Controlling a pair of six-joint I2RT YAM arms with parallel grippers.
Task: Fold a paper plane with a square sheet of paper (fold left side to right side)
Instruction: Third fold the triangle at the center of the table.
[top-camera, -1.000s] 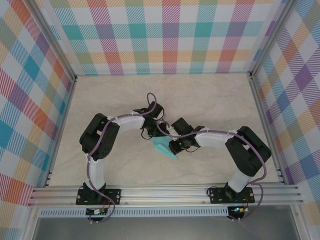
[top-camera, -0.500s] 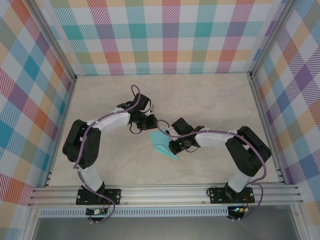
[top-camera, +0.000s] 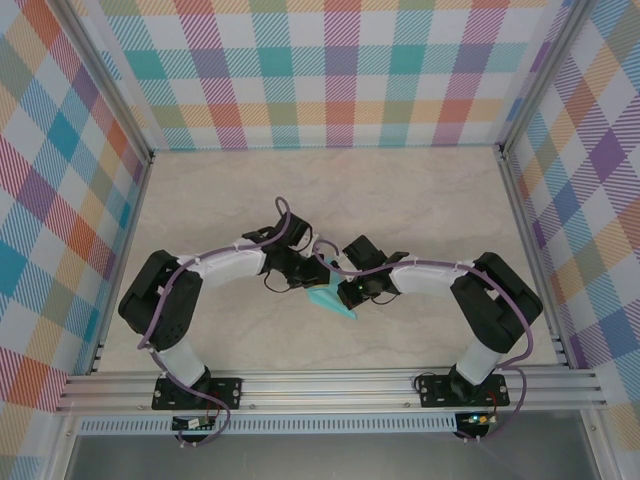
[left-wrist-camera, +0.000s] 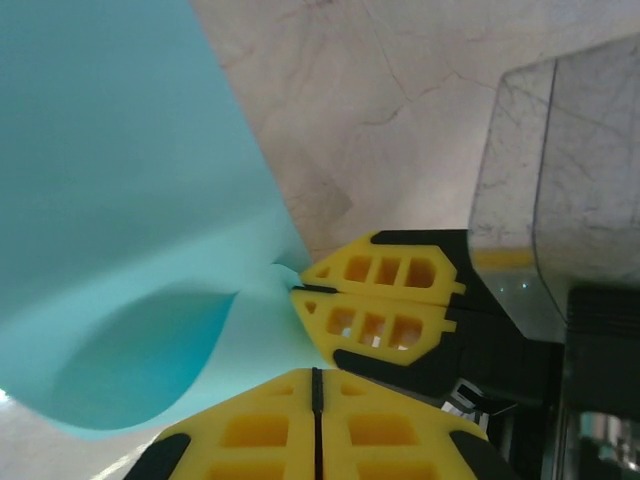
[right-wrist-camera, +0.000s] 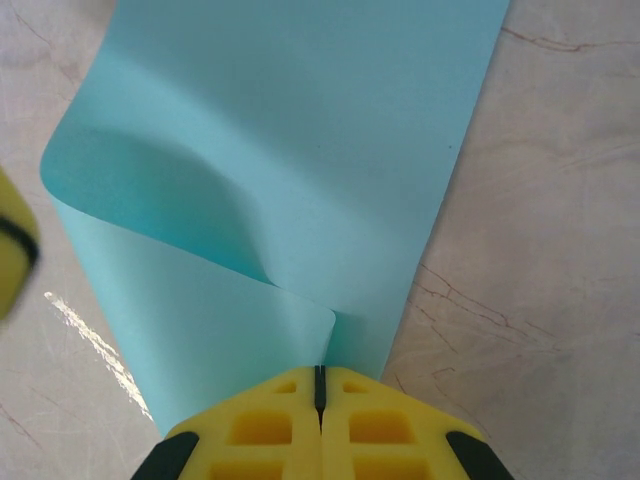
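I get a bright, even overhead picture, sharp edge to edge, with only faint soft shadows on the bench (top-camera: 400, 190) under the arms (top-camera: 430, 275). Close up, the paper (right-wrist-camera: 300, 150) shades darker inside its curl, and a white glare streak crosses the bench beside it.

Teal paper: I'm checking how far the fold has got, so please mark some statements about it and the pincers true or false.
1. The teal paper lies flat and unfolded. False: one side curls up and over the rest.
2. The right pincer is shut on the paper. True.
3. The left pincer stands wide open. False: it is shut.
4. The table has a marbled beige surface. True.
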